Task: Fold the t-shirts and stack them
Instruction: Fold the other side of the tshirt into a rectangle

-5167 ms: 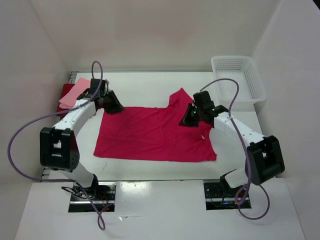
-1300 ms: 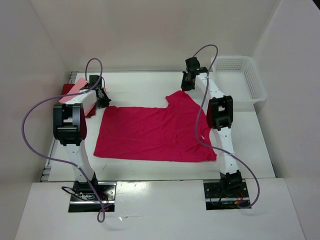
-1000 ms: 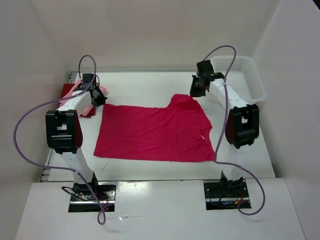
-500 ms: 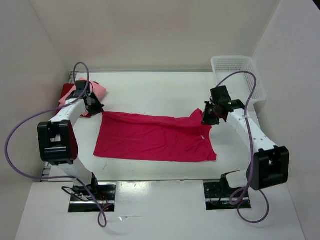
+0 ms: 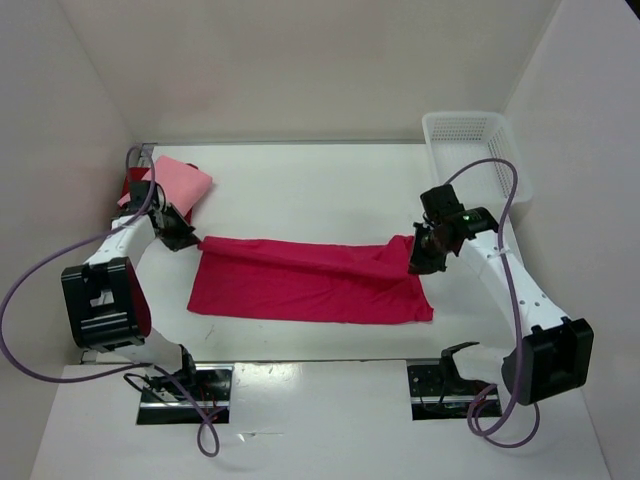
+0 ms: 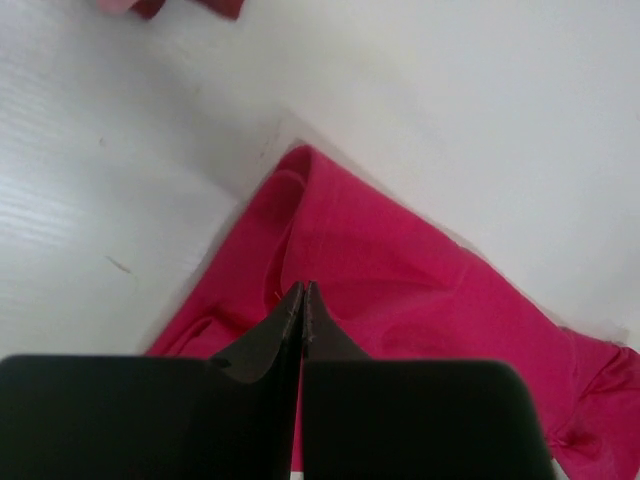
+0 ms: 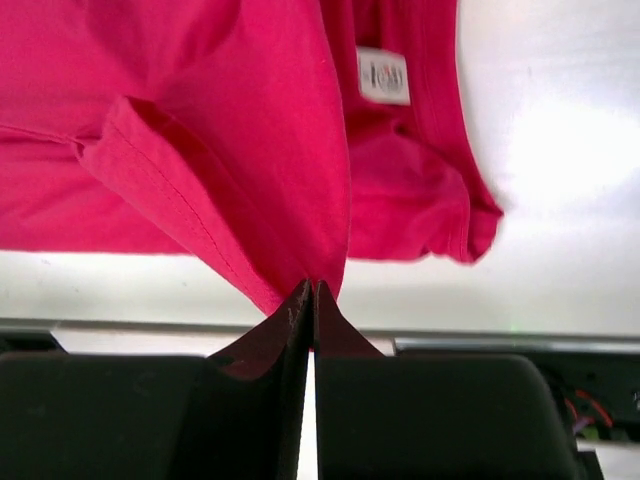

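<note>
The bright magenta t-shirt [image 5: 300, 285] lies across the middle of the table, its far edge doubled over toward the near side. My left gripper [image 5: 192, 243] is shut at the shirt's far-left corner; in the left wrist view its closed tips [image 6: 303, 286] pinch a ridge of the magenta t-shirt [image 6: 400, 270]. My right gripper [image 5: 418, 264] is shut on the far-right corner, where cloth of the magenta t-shirt [image 7: 220, 120] hangs from the pinched tips [image 7: 313, 286]. The light pink t-shirt [image 5: 176, 181] lies folded on the dark red t-shirt [image 5: 128, 186] at the far left.
A white mesh basket [image 5: 478, 150] stands at the far right corner. White walls close in the table on the left, back and right. The shirt's white neck label [image 7: 383, 75] shows near the right gripper. Purple cables loop off both arms.
Both grippers have come from the far side toward the near edge, drawing the magenta shirt's far edge over itself. The shirt is now a narrower band.
</note>
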You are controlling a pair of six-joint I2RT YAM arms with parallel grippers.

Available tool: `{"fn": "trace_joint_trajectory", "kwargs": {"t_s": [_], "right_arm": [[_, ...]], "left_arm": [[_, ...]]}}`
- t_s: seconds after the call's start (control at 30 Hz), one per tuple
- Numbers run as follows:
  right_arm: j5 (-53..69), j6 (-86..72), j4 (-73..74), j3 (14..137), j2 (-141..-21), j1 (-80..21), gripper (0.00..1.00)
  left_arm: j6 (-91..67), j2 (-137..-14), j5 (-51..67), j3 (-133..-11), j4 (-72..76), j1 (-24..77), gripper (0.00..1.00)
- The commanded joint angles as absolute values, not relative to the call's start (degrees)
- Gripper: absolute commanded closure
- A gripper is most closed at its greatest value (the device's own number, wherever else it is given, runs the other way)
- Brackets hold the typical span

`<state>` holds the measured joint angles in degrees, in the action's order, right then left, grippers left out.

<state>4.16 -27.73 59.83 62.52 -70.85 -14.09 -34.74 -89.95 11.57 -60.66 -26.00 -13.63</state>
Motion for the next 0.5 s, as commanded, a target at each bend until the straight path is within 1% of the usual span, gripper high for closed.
{"fn": "trace_joint_trajectory", "kwargs": {"t_s": [0.0,0.03,0.07,0.1,0.13,0.17,0.23,0.27,0.33,0.37,0.4,0.43,0.47], "right_arm": [[1.6,-30.6,66.8,60.7,-68.7,-16.8,0.94],[0.6,-32.3,67.7,59.8,-68.0,-17.8,0.94],[0.1,-33.1,68.5,59.2,-68.0,-19.5,0.94],[-0.6,-33.7,68.5,59.2,-67.5,-20.0,0.91],[-0.6,-33.7,69.3,59.2,-67.5,-20.0,0.85],[-1.1,-33.7,69.3,59.8,-67.5,-20.0,0.77],[-1.8,-33.7,69.3,60.5,-67.5,-20.0,0.72],[-1.8,-33.1,68.6,62.0,-68.0,-20.0,0.71],[-1.8,-32.6,66.5,62.6,-68.8,-20.0,0.71],[-0.6,-32.6,62.1,63.1,-69.4,-20.0,0.71],[2.8,-31.9,59.0,63.1,-70.0,-20.0,0.8],[4.5,-31.9,55.6,62.0,-70.6,-20.0,0.86],[5.5,-31.9,48.1,60.0,-71.1,-20.6,0.93]], "left_arm": [[-34.7,-87.6,16.0,-56.5,-28.0,-16.6,1.0],[-34.7,-87.6,17.5,-55.6,-28.0,-17.1,0.97],[-34.7,-87.6,18.2,-54.8,-28.0,-17.7,0.9],[-34.7,-87.6,18.7,-53.4,-28.0,-18.7,0.82],[-35.3,-86.6,19.8,-53.3,-28.0,-19.2,0.75],[-35.3,-85.8,19.8,-53.3,-28.0,-19.2,0.69],[-36.8,-81.3,19.8,-53.3,-28.0,-20.0,0.66],[-36.8,-79.5,19.1,-54.0,-27.5,-20.0,0.66],[-37.4,-77.3,17.9,-55.5,-27.5,-18.6,0.66],[-37.4,-77.3,17.9,-55.5,-27.5,-17.4,0.66],[-37.9,-77.3,17.9,-55.5,-26.5,-15.1,0.66],[-37.9,-77.3,17.9,-54.5,-24.3,-13.7,0.66],[-38.7,-77.3,18.7,-53.7,-23.2,-12.4,0.66]]}}
